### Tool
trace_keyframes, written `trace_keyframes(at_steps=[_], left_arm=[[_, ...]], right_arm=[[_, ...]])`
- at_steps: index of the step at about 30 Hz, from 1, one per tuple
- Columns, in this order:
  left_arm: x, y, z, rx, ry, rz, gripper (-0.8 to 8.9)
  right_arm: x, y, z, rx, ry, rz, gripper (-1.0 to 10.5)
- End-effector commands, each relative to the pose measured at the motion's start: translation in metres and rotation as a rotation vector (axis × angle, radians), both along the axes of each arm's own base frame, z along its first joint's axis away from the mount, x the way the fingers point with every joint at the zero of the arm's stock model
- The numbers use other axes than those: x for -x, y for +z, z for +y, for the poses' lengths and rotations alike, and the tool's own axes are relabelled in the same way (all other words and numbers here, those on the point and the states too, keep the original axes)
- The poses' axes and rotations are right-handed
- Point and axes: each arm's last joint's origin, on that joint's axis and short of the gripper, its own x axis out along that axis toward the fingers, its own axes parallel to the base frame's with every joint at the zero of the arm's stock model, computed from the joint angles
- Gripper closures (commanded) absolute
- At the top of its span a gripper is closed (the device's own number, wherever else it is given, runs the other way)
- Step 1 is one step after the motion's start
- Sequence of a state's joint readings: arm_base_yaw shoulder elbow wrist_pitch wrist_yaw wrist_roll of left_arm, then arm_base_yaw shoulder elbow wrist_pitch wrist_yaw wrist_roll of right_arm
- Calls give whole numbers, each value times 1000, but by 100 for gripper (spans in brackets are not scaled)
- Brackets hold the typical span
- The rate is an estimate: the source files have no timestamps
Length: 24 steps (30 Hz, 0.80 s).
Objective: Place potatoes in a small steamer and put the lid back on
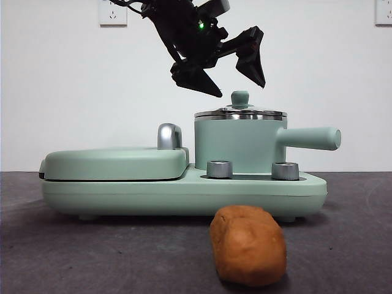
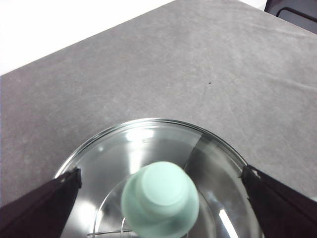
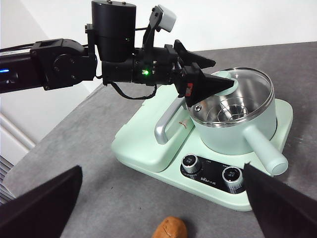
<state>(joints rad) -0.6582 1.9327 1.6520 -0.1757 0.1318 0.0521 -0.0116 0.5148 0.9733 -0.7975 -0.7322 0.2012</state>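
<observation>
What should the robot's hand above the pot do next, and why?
Probably lower the open left gripper onto the knob and close, because the lid is on the small steamer while the potato lies on the table.

L arm reaches in from high up, wrist angled down, green LED lit on it. Left gripper [image 1: 233, 78] hangs over the back-right part of the desk, jaws spread wide, nothing between them, fingertips [image 1: 211, 92] pointing down. Right gripper [image 3: 163, 198] held back & high near the desk's front edge, jaws wide apart, empty.
</observation>
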Motion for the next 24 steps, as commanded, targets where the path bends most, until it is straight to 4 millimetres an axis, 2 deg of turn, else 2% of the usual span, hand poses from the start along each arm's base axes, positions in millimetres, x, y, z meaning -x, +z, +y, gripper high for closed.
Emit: trace_keyframes(at_steps=[1,8,11,16,20,24], left_arm=[[-2,-6,-12,-22,-32,-20,301],[0,-13,-20,-35,-51,-16,331],[0,-13,-21,-29,-53,-23,432],[0,-12,-21,-27,-51,-27,540],[0,-12,-21,-29,-45,-29,687],[0,-12,-21,-31,-45,-27,737]], right_arm=[[1,5,0,5,5,-20,430],[1,5,0,5,5,-19,430],[1,5,0,5,5,-19,430],[1,4,0,5,5,-10,430],[1,3,0,5,5,2,430],[1,3,0,5,5,3,430]])
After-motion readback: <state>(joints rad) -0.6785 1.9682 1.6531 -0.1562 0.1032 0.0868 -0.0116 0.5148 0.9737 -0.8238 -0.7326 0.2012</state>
